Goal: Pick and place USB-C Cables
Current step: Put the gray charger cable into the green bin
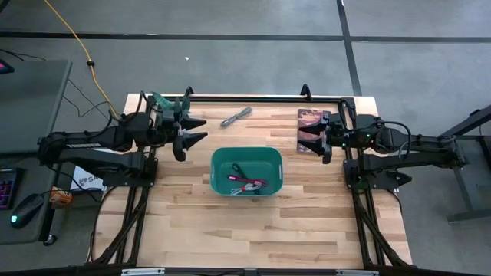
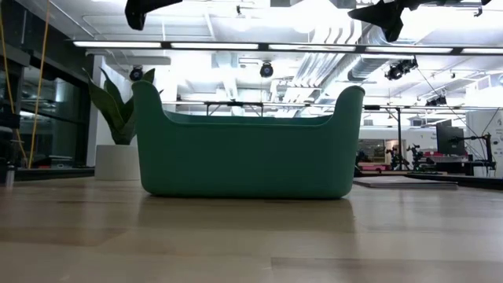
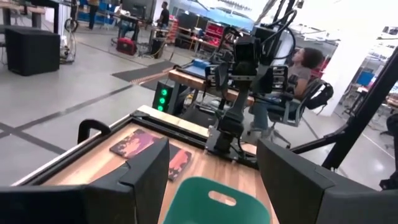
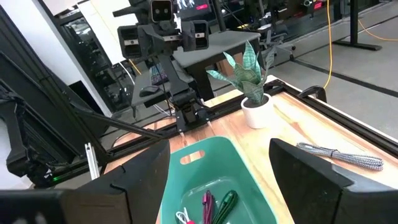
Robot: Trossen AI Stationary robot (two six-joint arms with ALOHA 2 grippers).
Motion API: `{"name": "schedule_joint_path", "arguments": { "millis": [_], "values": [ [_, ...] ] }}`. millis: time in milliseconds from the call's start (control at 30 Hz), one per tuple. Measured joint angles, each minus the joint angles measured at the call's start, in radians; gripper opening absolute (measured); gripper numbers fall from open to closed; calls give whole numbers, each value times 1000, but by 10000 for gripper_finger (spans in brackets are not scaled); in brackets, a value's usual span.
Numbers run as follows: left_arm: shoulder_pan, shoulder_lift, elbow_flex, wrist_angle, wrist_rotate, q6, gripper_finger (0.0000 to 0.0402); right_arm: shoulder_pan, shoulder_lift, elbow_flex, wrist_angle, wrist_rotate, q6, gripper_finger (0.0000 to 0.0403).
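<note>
Both arms are black, with angular fingers (image 3: pixel 143 171) and dark wiring.

Both arms are just hanging out up off the table, reaching in from either side and facing each other. Left gripper (image 1: pixel 196 131) has its fingers partly open, right gripper (image 1: pixel 304 139) too, nothing held.

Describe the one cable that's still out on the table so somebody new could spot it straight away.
Start at the teal bin in the middle of the wooden table. Look past its far rim toward the black rail: the grey cable lies there alone on bare wood. It is braided and bundled straight, while the other cables are inside the bin.
</note>
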Motion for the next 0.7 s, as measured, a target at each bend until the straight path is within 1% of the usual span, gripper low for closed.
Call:
{"name": "schedule_joint_path", "arguments": {
  "millis": [133, 700],
  "values": [
    [0, 3, 0, 11, 0, 21, 221, 0, 0, 0, 0, 0, 3, 265],
    [0, 3, 1, 9, -2, 22, 221, 0, 0, 0, 0, 0, 3, 265]
  ]
}}
